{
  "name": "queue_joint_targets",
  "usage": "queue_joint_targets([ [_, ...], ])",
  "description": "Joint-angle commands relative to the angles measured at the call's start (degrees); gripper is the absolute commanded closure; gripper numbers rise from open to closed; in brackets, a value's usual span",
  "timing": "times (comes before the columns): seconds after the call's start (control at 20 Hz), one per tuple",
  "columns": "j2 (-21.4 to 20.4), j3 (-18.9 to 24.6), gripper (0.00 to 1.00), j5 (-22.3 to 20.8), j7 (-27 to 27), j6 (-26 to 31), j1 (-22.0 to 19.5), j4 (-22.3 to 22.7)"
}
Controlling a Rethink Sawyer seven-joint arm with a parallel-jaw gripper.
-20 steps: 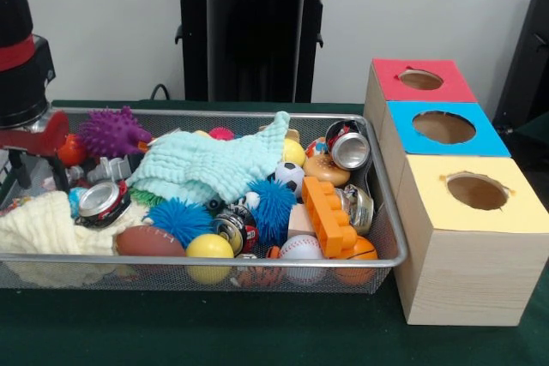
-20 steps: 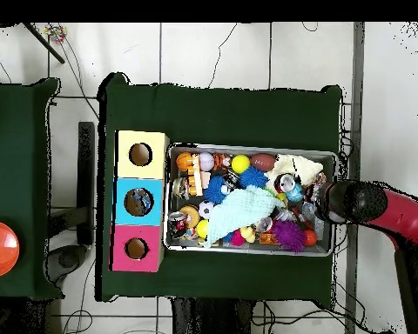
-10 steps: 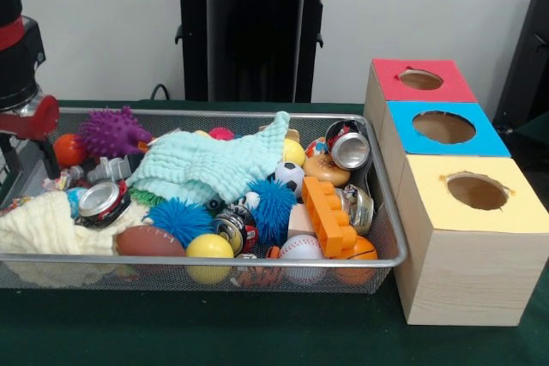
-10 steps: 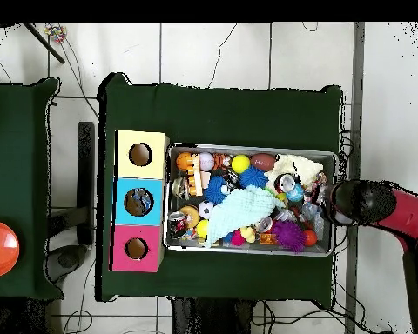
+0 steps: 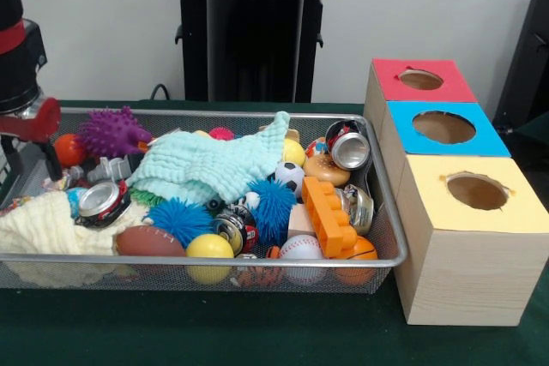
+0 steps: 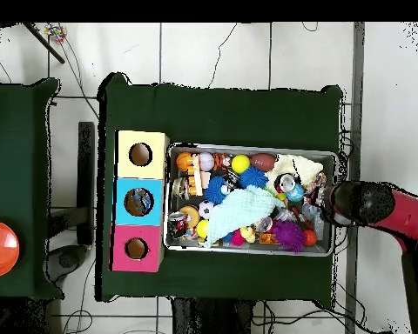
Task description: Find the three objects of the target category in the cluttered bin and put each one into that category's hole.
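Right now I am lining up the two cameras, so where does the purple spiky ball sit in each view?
Front view: the purple spiky ball lies at the bin's far left, beside an orange ball.
Overhead view: the purple spiky ball lies at the bin's lower right, by the same orange ball.
Shared landmark: the mint green cloth in the middle of the bin.

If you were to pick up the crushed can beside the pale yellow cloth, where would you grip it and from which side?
Grip the crushed can across its sides just below the rim, coming from above. It lies tilted with its silver top facing up and out, resting against the pale yellow cloth, so its upper flanks look exposed.
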Motion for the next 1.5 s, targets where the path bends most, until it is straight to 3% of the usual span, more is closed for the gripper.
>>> queue_joint_targets([
  [0.05,4.3,-0.4,0.00,-3.4,-12.0,3.5,-2.0,3.3],
  [0.4,5.9,-1.1,0.00,-5.3,-11.0,0.2,-2.3,3.6],
  [1.05,8.0,-1.4,0.00,-7.5,-11.5,-0.7,-2.3,4.3],
  [1.5,11.4,-1.9,0.00,-9.8,-11.1,-2.8,-2.4,2.3],
])
